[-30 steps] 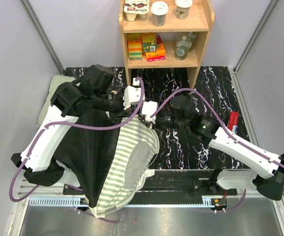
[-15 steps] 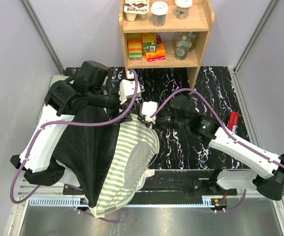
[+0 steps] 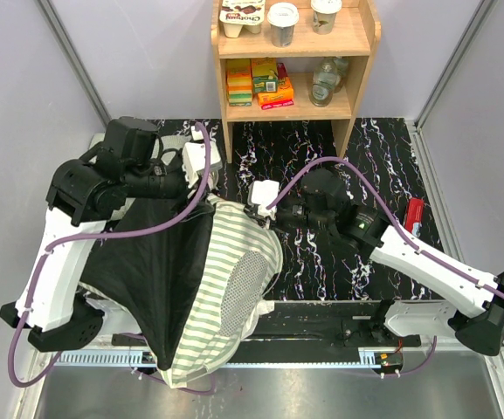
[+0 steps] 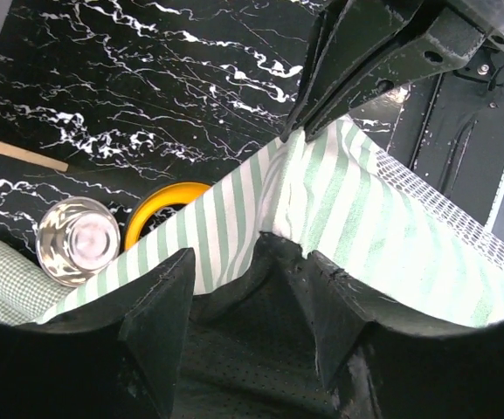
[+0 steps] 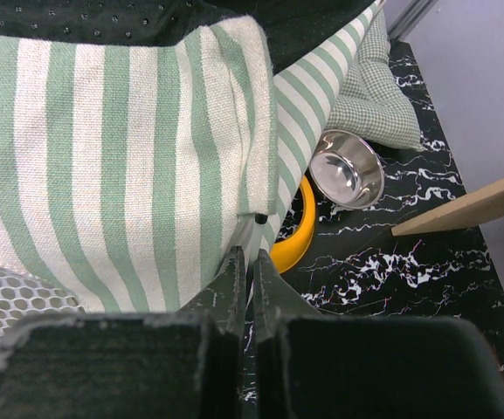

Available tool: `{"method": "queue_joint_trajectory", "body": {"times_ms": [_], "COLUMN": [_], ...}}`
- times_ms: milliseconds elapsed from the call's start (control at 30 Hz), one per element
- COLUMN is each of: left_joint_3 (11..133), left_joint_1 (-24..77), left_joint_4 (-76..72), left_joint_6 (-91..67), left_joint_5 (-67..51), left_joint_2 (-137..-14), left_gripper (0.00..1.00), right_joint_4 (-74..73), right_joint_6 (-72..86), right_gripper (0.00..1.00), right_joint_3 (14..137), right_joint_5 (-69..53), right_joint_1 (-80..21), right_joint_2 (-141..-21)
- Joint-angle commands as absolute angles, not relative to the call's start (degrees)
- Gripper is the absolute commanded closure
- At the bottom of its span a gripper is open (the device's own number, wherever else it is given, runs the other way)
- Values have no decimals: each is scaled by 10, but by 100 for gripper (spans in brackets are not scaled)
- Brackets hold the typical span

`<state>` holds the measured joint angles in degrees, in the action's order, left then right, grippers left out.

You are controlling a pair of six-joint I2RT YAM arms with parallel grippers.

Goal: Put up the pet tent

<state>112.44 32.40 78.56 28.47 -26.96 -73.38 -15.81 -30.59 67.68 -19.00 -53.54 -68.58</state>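
Released tent [image 3: 234, 262] with left claw [image 4: 247, 271], now parted and pulled back; still pinching, seemingly, its edge with right claw [image 5: 252, 262].

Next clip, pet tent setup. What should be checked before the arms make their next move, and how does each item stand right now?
1. Left hand free: ok, open with nothing in it, above the pet tent.
2. Right hand gripping the tent: ok, shut on the striped hem.
3. Tent standing: not ok, slumped, its lower end hanging over the near edge of the table.
4. Poles seated: cannot tell, none visible.
5. Tent's far side clear: not ok, fabric covers part of the yellow bowl holder; the steel bowl sits beside it.
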Motion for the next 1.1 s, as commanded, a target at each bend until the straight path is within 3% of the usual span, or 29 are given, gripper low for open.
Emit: {"method": "queue_joint_trajectory", "body": {"times_ms": [0,167,300,467,1067], "left_joint_3": [1111,1116,1123,1136,1191], "left_joint_1": [323,323,323,323,388], "left_joint_4": [811,833,851,851,859], "left_joint_6": [283,291,297,298,319], "left_joint_5": [-304,-352,-345,-359,-309], "left_joint_2": [-741,-767,-782,-788,-819], "left_gripper": [44,52,65,100,100], "right_joint_4": [-207,-207,-207,-207,-221], "right_joint_6": [-327,-325,-326,-327,-331], "right_gripper": [100,100,100,100,100], "right_joint_3": [663,662,661,661,673], "right_joint_5": [-208,-205,-205,-208,-201], "right_joint_1": [-545,-545,-544,-545,-545], "right_joint_2": [-702,-699,-695,-694,-686]}}
